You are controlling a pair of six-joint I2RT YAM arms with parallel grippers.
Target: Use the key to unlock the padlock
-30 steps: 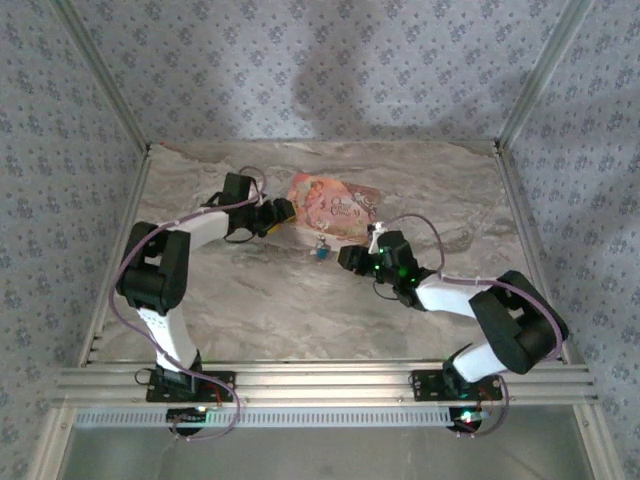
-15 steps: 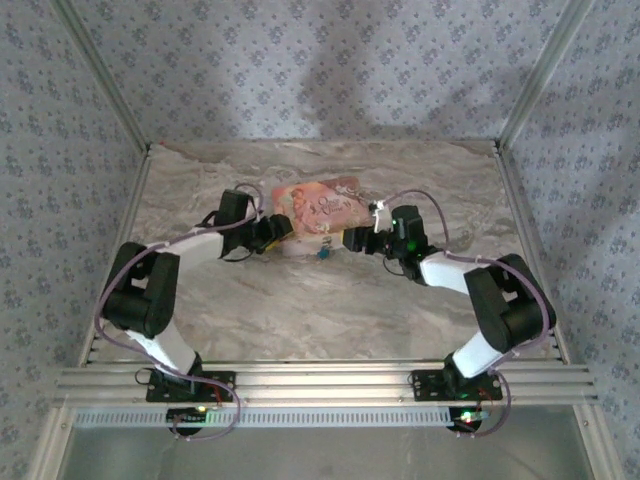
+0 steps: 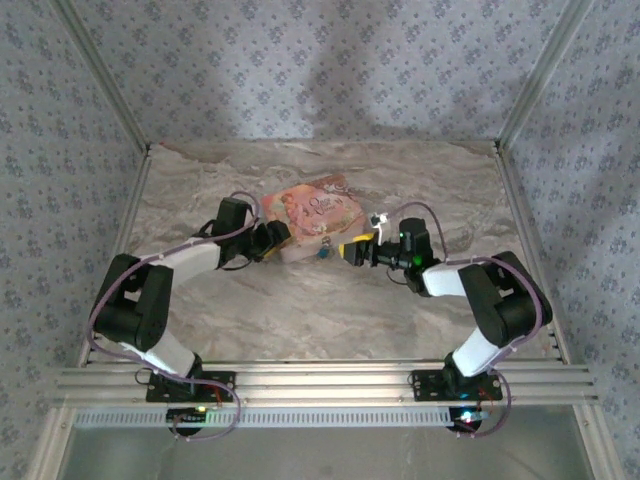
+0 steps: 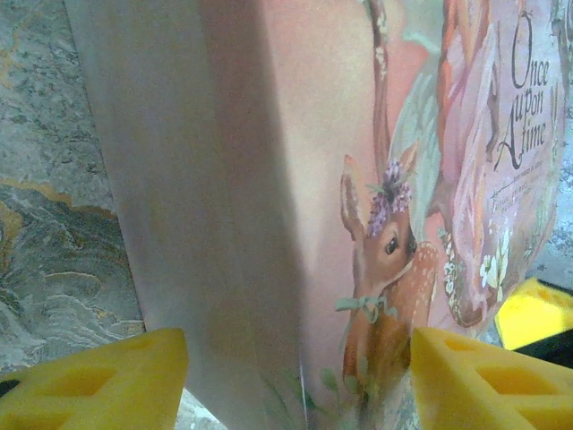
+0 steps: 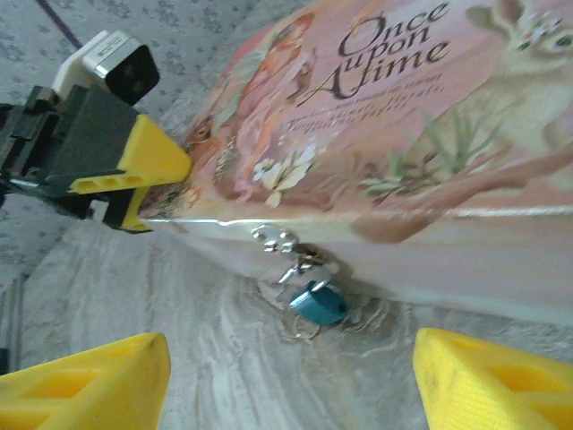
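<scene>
- Top view: the pink box [image 3: 312,207] lies on the desk [image 3: 300,310] between the two arms. Over the last second it has slid toward the left arm and turned, so its front edge now faces the right claw [image 3: 350,250].
- Top view: the left claw [image 3: 274,238] sits at the box's left end. The right claw has swung in low and stands just beside the padlock [image 3: 322,245], which hangs at the box's front edge.
- Left wrist view: the box's end is between both yellow fingers [image 4: 94,381], so the left claw is likely gripping it. The box's side face and illustrated cover lie directly ahead. A firm grip on the box cannot be confirmed.
- Right wrist view: the right claw is released and holds nothing, with its fingers spread to either side. The padlock is centred ahead, in a small metal cluster under the box's front edge.
- Right wrist view: the padlock's blue body hangs below the cluster on a wire ring and rests near the desk.
- Assessment: the change has brought the lock within the right claw's reach. No key is gripped yet, so unlocking has not begun.
</scene>
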